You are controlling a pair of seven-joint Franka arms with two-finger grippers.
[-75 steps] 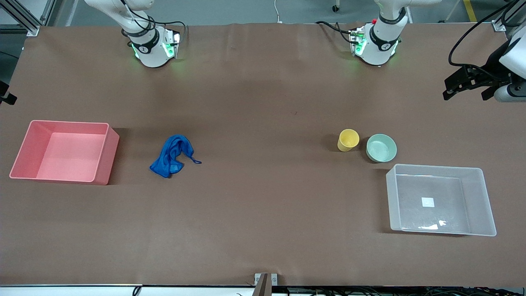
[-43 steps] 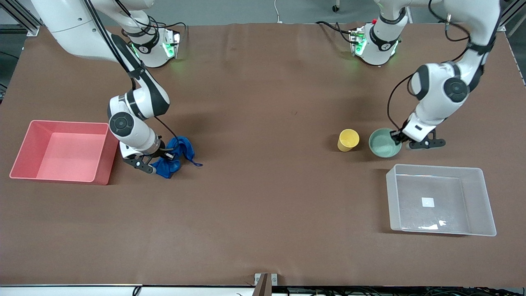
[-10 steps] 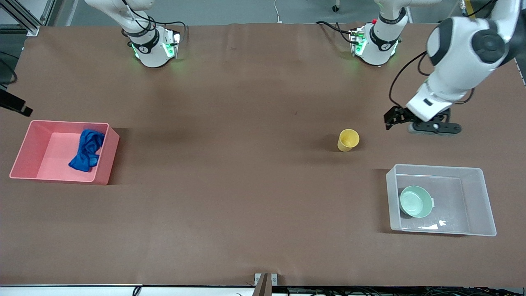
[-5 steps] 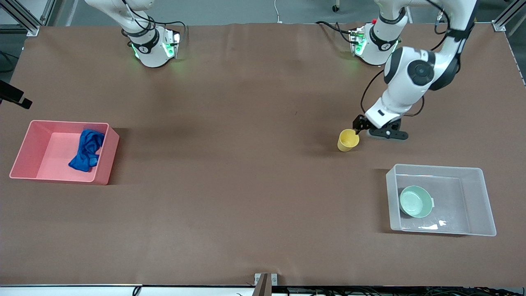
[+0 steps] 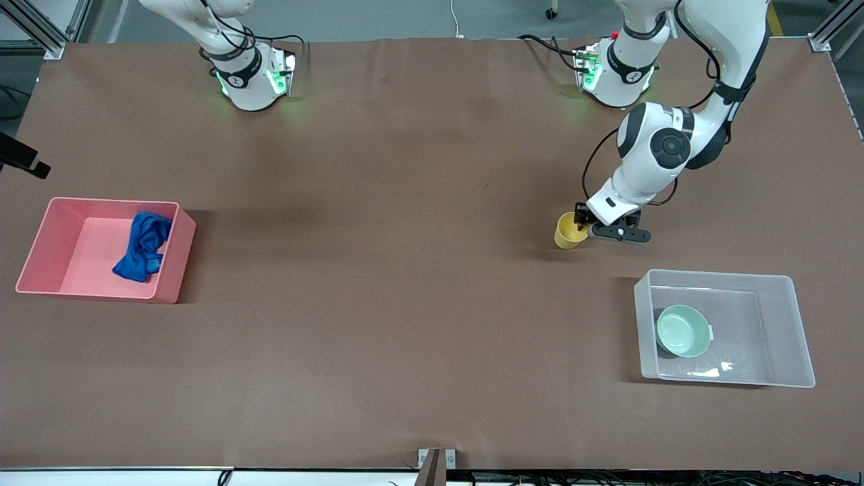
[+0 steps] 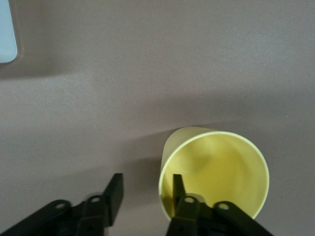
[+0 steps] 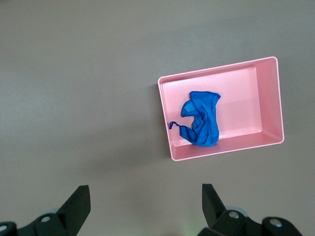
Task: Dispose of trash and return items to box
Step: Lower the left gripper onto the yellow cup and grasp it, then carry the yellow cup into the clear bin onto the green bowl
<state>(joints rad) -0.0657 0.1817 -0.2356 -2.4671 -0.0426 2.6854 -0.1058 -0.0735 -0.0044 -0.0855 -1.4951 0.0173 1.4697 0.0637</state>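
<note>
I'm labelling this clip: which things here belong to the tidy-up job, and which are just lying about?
Job:
- royal-blue cloth rag in pink rectangular bin
- mint-green round bowl in clear plastic box
- yellow plastic cup, left gripper straddling its rim

Lying about:
- nothing; right gripper waits, open

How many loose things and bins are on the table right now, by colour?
Blue: 1, the rag in the pink bin
Yellow: 1, the cup on the table, its wall between the left hand's fingers
Mint green: 1, the bowl in the clear bin
Pink: 1, the pink bin
Clear: 1, the clear bin
Total: 5
</note>
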